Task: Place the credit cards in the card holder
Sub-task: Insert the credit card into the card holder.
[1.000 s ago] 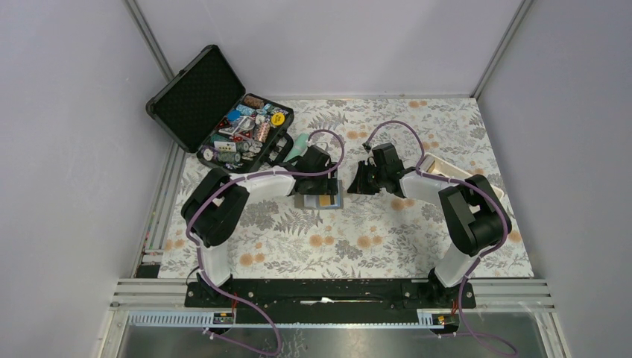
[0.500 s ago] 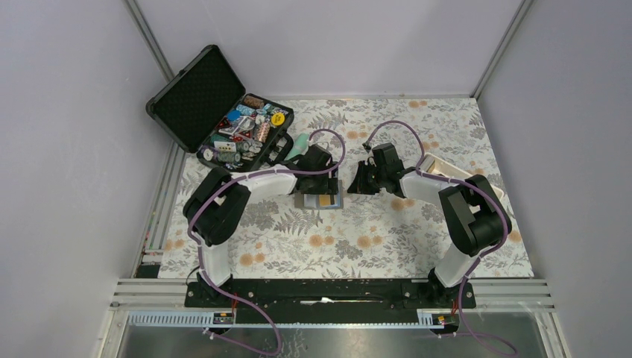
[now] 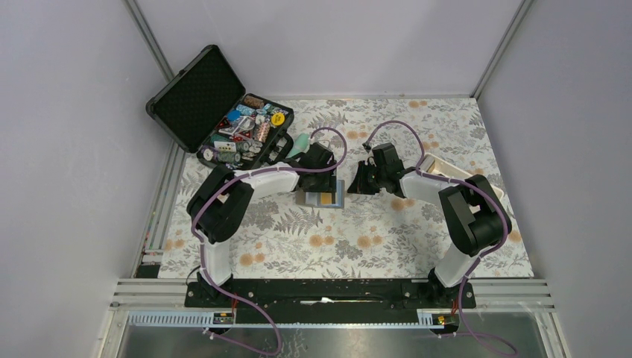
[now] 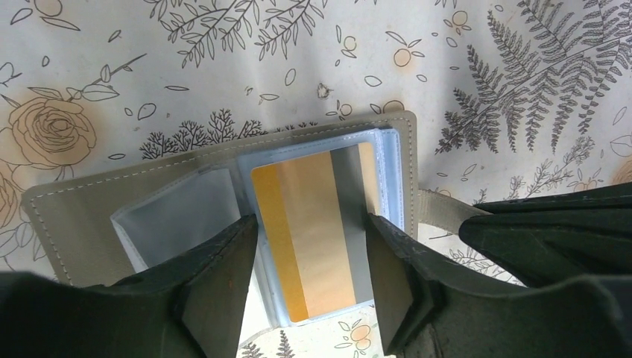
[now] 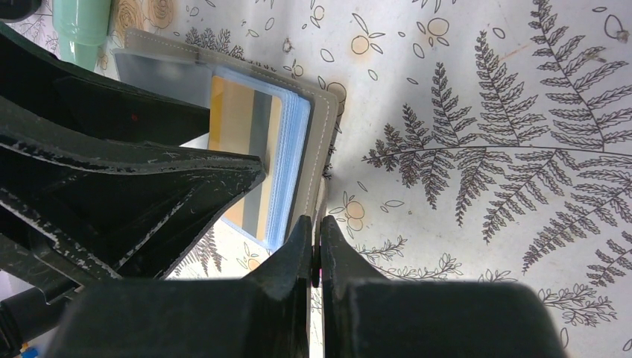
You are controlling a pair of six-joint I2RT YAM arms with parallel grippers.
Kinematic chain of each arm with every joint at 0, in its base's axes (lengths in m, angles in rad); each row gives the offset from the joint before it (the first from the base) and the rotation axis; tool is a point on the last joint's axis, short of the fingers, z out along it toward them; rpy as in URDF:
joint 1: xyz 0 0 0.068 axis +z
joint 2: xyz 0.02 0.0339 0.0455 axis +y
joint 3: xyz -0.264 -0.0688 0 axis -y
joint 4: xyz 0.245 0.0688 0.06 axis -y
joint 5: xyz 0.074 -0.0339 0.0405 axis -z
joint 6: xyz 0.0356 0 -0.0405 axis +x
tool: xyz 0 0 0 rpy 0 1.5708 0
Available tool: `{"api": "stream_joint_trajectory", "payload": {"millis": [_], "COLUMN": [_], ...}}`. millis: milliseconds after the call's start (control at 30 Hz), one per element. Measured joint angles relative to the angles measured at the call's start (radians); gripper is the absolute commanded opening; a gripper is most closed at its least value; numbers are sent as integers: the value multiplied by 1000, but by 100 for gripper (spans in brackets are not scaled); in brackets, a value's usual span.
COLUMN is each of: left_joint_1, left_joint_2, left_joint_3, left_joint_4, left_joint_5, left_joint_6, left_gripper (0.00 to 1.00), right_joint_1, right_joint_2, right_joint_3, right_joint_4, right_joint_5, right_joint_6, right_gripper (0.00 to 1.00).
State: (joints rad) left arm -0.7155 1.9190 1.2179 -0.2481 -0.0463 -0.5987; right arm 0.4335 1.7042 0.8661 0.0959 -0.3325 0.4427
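Note:
The grey-brown card holder lies open on the flowered cloth, also seen in the top view. An orange-yellow credit card with a grey stripe sits in its clear sleeve, and shows in the right wrist view too. My left gripper hangs just over it with its jaws apart, one finger along each long edge of the card; whether they touch it I cannot tell. My right gripper is shut on the holder's strap at the right side. No other cards are in view.
An open black hard case full of small items stands at the back left. A mint-green tube lies just beyond the holder. A white oblong tray sits behind the right arm.
The left gripper's jaws have narrowed around the card and the left wrist has shifted slightly toward the far side. The right arm has not moved.

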Motion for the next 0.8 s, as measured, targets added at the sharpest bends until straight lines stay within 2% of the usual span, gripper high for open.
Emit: {"api": "stream_joint_trajectory", "payload": {"millis": [200,467,567,600,667,700,800], "left_joint_1": [0,-3,-3,-3,-3,-3,-3], "left_joint_2": [-2,-79,-129,-141,-161,-169,-171], "left_joint_3": [-2,-118,-167,-178,-194,-198,-202], "left_joint_4": [-1,95,91,90,93,93,100], "left_joint_5": [-13,-19,-13,-11,1,8,17], "left_joint_6": [-2,-15,-12,-9,2,8,24], "left_gripper": [56,71,80,82,88,90,90], "right_joint_1": [0,0,1,0,0,0,0], "right_joint_2": [0,-27,-40,-44,-51,-55,-75], "right_joint_3": [0,-2,-2,-3,-4,-6,-14], "right_joint_4": [-2,-9,-9,-9,-10,-10,-18], "right_joint_5": [10,35,34,34,34,34,37], "right_joint_6": [-1,-5,-5,-5,-5,-4,-5], "right_gripper": [0,0,0,8,32,36,40]}}
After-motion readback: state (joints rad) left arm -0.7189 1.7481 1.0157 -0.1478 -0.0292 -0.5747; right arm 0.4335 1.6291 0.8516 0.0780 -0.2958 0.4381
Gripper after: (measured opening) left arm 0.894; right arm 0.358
